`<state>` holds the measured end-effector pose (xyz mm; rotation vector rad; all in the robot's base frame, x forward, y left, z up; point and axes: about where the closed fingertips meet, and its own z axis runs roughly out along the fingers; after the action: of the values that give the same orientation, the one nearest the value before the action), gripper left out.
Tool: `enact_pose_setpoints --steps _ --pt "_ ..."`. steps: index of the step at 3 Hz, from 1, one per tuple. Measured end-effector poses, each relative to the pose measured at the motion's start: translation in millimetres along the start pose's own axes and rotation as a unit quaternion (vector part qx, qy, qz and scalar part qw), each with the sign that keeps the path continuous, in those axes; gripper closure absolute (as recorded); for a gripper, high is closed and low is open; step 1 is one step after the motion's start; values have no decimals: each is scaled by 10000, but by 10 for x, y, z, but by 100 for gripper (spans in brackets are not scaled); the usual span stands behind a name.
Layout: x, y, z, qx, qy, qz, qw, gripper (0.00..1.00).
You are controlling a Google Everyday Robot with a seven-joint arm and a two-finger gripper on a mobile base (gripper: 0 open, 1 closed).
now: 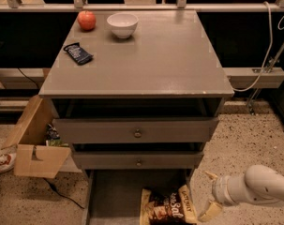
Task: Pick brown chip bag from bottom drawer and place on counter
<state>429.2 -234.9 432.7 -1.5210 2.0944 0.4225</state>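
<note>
camera view, looking down on the cabinet from the front. far left, an open cardboard box sits on the speckled floor, tight against the cabinet's side. up on the counter, a small dark blue packet lies flat near the left edge. behind it, at the back, there's a red apple, and just right of the apple a white bowl, upright. under the top, two shallow drawers face us, the upper drawer and the middle drawer, each with a round knob at its centre. below them the bottom drawer is pulled out, its grey floor showing on the left. the brown chip bag lies flat in the drawer's right half, dark centre with white lettering, tan edges, its lower part cut by the frame. just beside the bag's right edge hangs the claw, low over the floor, its two fingers spread wide apart, nothing between them. whether the lower finger touches the bag, can't tell. the white arm runs off to the right.
</note>
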Motion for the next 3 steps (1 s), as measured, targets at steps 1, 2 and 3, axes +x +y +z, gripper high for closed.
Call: enact_pose_setpoints --steps 1,2,3 --pt "128 10 303 -159 -231 148 9995 0" --pt "154 6 369 -177 -216 112 9995 0" --pt "241 -6 584 -237 -168 -6 9996 0"
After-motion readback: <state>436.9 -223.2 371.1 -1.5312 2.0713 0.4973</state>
